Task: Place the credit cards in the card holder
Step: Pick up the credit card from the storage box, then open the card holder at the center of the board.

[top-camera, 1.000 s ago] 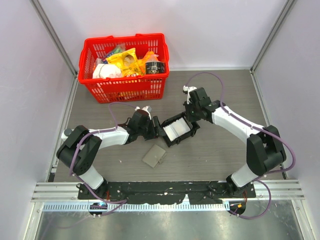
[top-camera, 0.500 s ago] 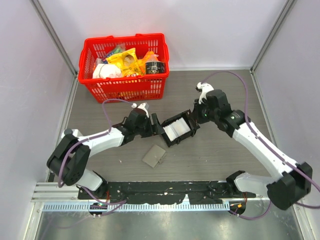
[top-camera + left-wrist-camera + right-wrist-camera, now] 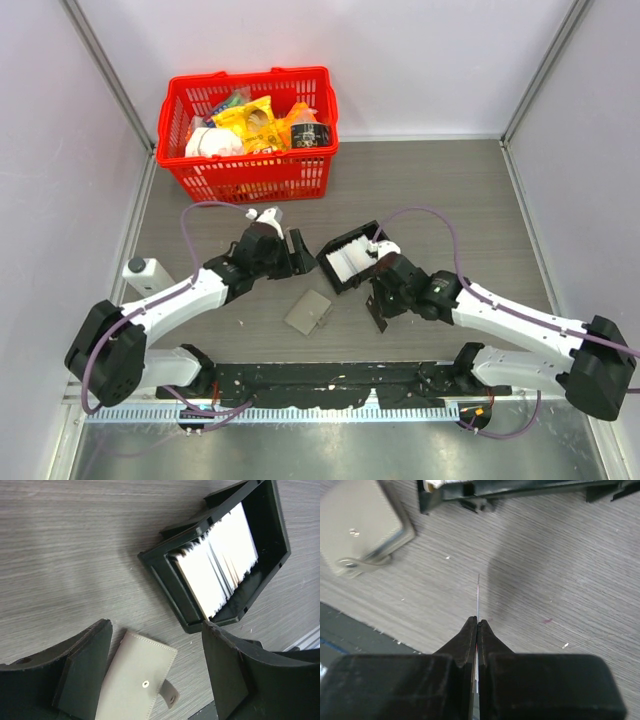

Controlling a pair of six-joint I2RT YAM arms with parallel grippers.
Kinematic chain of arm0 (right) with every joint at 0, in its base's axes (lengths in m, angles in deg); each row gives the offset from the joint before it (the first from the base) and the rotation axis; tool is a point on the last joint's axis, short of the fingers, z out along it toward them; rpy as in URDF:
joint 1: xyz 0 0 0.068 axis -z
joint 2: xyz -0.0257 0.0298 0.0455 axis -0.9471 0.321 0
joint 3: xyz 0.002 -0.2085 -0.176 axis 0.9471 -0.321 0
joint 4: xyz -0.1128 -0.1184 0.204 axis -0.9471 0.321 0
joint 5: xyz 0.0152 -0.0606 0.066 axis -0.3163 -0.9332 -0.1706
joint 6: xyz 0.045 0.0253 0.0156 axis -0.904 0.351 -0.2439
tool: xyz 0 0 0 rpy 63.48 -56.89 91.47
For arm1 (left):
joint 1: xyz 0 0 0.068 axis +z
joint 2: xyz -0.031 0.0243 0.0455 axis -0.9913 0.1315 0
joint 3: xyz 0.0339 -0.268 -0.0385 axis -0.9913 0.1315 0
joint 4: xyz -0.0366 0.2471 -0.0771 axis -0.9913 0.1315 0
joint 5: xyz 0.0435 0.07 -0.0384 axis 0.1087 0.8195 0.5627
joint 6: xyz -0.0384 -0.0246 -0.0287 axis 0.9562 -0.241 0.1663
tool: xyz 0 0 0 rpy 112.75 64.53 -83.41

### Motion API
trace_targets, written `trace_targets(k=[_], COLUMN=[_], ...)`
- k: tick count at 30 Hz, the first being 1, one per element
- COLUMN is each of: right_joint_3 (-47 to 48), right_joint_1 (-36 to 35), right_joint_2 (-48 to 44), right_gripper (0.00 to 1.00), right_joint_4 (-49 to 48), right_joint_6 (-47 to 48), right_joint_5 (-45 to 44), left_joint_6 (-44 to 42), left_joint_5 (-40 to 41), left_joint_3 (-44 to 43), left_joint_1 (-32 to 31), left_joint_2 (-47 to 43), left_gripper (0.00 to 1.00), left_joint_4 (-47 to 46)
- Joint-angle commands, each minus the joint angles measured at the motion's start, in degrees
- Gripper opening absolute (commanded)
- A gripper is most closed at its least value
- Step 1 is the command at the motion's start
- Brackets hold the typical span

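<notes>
The card holder (image 3: 308, 312) lies closed on the table, grey-beige with a snap tab; it also shows as the card holder (image 3: 135, 680) and the card holder (image 3: 355, 525). The black tray (image 3: 335, 266) holds a row of white credit cards (image 3: 220, 565). My right gripper (image 3: 380, 312) hovers low just right of the card holder, and in the wrist view the right gripper (image 3: 477, 622) is shut on one thin credit card (image 3: 478, 597) seen edge-on. My left gripper (image 3: 296, 252) stands open and empty left of the tray; in its own view the card holder shows between the left gripper's fingers.
A red basket (image 3: 250, 178) full of groceries stands at the back left. A small white device (image 3: 145, 272) sits at the table's left edge. The black base rail (image 3: 330, 378) runs along the near edge.
My right arm swung from behind the tray round to its near side, beside the card holder, carrying a card. My left gripper drew back left from the tray and opened wider.
</notes>
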Motion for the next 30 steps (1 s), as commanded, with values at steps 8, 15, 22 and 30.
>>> trace_targets(k=[8, 15, 22, 30], right_joint_3=[-4.87, -5.22, -5.14, -1.1], right_joint_1=[-3.13, -3.13, -3.13, -3.83], right_joint_2=[6.88, 7.41, 5.21, -3.37], right_gripper=[0.09, 0.16, 0.07, 0.01], right_joint_4=[-10.07, -9.63, -9.63, -8.04], right_joint_6=[-6.04, -5.69, -6.3, -7.7], right_joint_5=[-9.71, -7.77, -7.69, 1.27], left_joint_6=[-0.49, -0.49, -0.58, -2.16], left_joint_5=[1.84, 1.14, 0.35, 0.26], left_joint_3=[2.5, 1.98, 1.89, 4.25], left_joint_1=[-0.01, -0.1, -0.01, -0.1], left_joint_2=[-1.47, 0.55, 1.69, -1.11], left_gripper=[0.77, 0.77, 0.76, 0.67], left_joint_4=[0.39, -0.49, -0.94, 3.72])
